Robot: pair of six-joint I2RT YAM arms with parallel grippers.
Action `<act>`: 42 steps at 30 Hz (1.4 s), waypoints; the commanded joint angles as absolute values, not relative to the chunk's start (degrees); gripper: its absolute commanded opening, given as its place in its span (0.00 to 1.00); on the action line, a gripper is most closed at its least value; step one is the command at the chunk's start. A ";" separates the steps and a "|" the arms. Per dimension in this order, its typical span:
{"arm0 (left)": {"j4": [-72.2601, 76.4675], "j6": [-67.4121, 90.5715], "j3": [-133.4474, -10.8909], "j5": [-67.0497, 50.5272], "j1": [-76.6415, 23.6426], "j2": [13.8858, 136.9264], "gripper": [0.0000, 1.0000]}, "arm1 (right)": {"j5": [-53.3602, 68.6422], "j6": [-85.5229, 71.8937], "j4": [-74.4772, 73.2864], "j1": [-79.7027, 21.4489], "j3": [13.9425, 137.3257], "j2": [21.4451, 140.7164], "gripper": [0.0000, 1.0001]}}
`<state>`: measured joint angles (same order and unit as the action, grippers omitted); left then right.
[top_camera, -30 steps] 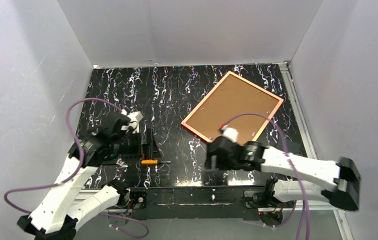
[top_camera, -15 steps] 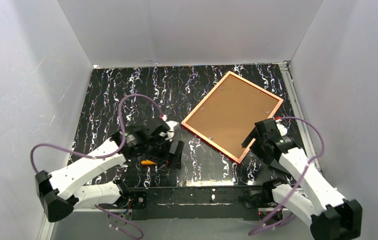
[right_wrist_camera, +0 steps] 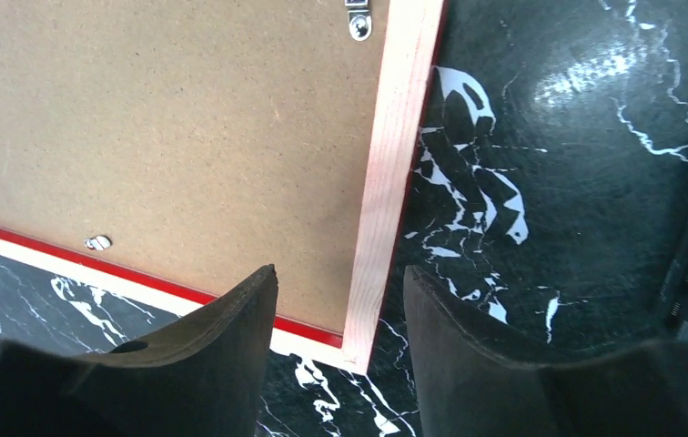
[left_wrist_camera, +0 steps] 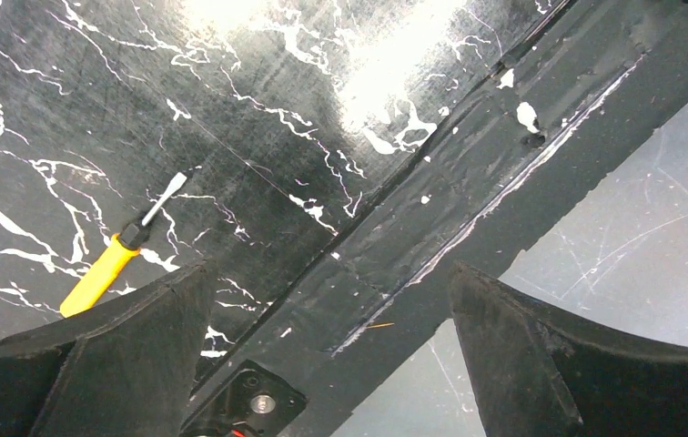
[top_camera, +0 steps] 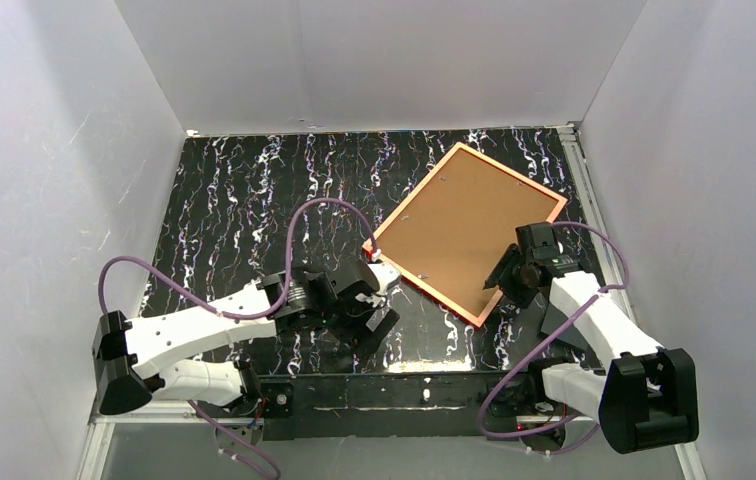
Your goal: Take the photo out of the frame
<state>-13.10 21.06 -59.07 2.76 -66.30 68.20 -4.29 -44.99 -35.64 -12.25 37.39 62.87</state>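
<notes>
Well, the black marbled table takes up most of what I see, and the frame lies on it face down and askew, ahead of both hands and nearer the right one. Its pale orange back rim faces up, with a thin red edge showing outside it. A plain brown backing board fills the frame from rim to rim. The photo can't be seen from this side.

The right gripper hangs over the frame's near corner with its fingers apart. One finger is above the board, the other just outside the rim, so the rim runs between them. I can't tell whether either one touches it.

The left gripper is spread wide with nothing in it. It sits just off the frame's left corner, with the black rail along the table's near edge under its fingertips.

An orange-handled screwdriver lies on the table beside the left gripper's left finger. A small metal tab is fixed to the backing board, just inside the rim, ahead of the right gripper. Another tab sits on the board, off to the left of that gripper.
</notes>
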 commanded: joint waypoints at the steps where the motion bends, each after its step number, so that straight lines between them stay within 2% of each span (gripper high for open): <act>1: -15.94 17.59 -59.93 6.98 -68.20 68.41 0.98 | -1.14 -43.47 -27.61 -11.21 34.62 62.90 0.58; 10: -14.38 14.88 -60.04 7.18 -68.91 69.43 0.98 | -2.10 -45.50 -26.69 -10.84 30.83 63.35 0.54; 14: -13.82 14.94 -60.33 7.12 -68.97 70.26 0.98 | -1.95 -45.57 -25.52 -10.80 30.52 65.21 0.42; 18: -12.52 14.75 -60.70 7.50 -68.99 71.59 0.98 | -2.24 -45.93 -25.11 -10.77 29.93 65.62 0.39; 24: -4.49 9.07 -59.69 8.88 -69.24 74.37 0.98 | -2.62 -46.05 -25.95 -10.81 29.90 64.42 0.21; 28: 10.22 -4.86 -54.40 8.58 -71.42 75.76 0.98 | -1.61 -45.65 -28.80 -10.77 31.85 62.76 0.01; 34: 25.52 -24.63 -49.65 2.49 -72.58 82.02 0.98 | 2.12 -45.83 -36.58 -10.81 36.76 59.61 0.01; 42: 33.49 -37.18 -51.15 6.31 -73.74 90.82 0.98 | 5.83 -46.99 -42.59 -10.76 40.56 56.63 0.01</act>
<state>27.97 -28.49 -50.30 4.10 -72.95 89.34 0.89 -46.41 -40.45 -10.87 36.77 59.31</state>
